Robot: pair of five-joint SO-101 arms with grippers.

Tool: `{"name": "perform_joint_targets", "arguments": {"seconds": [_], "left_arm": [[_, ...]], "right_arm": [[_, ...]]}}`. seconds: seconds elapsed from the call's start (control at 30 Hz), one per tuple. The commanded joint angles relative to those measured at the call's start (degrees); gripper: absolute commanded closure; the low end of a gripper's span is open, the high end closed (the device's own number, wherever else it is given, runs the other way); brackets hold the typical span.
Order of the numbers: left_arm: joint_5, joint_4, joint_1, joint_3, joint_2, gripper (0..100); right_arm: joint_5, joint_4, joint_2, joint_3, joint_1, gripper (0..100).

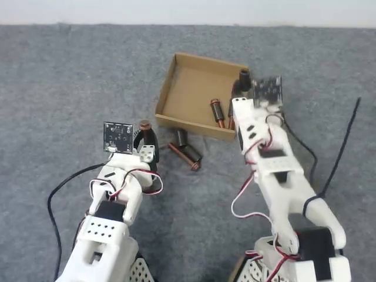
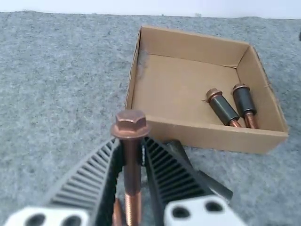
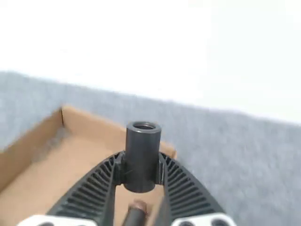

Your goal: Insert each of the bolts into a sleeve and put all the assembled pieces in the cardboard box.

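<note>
A grey, felt-like tabletop (image 1: 70, 76) carries an open cardboard box (image 1: 166, 88), seen from above with two white robot arms reaching in from the near edge.

The left end effector (image 1: 145, 140) sits just in front of the box's near-left corner, above the tabletop. Its ribbed black fingers (image 2: 101, 169) are pinched around the shank of a copper bolt (image 2: 129, 141). The bolt's hexagonal head sticks out past the fingertips and points towards the box.

The right end effector (image 1: 242, 85) is over the box's right wall. Its fingers (image 3: 101, 181) are clamped on a black sleeve (image 3: 142, 155). The sleeve stands out beyond the fingertips, with its open bore facing the wrist camera.

Inside the box, near the front-right corner, lie two assembled pieces (image 2: 221, 107), each a copper bolt with a black sleeve over its shank. They rest side by side, roughly parallel, with their threaded ends towards the box's near wall.

On the tabletop, just outside that near wall and between the two arms, lies a loose sleeve (image 1: 178, 137). Right next to it are another loose sleeve and a bare bolt (image 1: 188, 154) lying at an angle, its copper head pointing away from the box.
</note>
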Motion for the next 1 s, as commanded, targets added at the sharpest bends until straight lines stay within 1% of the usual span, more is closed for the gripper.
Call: {"name": "perform_joint_targets", "arguments": {"seconds": [0.0, 0.1, 0.23, 0.37, 0.47, 0.57, 0.63, 0.73, 0.97], "left_arm": [[-0.4, -1.8, -0.4, -1.8, 0.3, 99], [-0.4, -1.8, -0.4, -1.7, 0.3, 99], [-0.4, -1.8, -0.4, -1.7, 0.3, 99], [-0.4, -1.8, -0.4, -1.6, 0.3, 99], [-0.4, -1.8, -0.4, -1.6, 0.3, 99], [-0.4, -1.8, -0.4, -1.6, 0.3, 99], [-0.4, -1.8, -0.4, -1.6, 0.3, 99], [-0.4, -1.8, -0.4, -1.6, 0.3, 99], [-0.4, -1.8, -0.3, -1.7, 0.2, 99]], "right_arm": [[0.0, -13.9, 0.8, 2.9, -1.0, 99.2], [0.0, -23.0, 5.5, 5.1, -1.0, 99.2], [0.0, -34.5, 15.4, 6.0, -0.8, 99.2], [0.1, -49.2, 24.7, 8.2, 0.3, 99.2], [0.4, -59.0, 29.3, 12.6, 0.4, 99.2], [0.4, -67.2, 30.9, 18.7, 0.0, 99.2], [0.3, -71.2, 30.8, 23.0, 0.0, 99.2], [0.1, -74.1, 30.8, 28.6, 0.0, 99.2], [0.0, -74.6, 30.7, 33.9, -0.2, 99.2]]}}
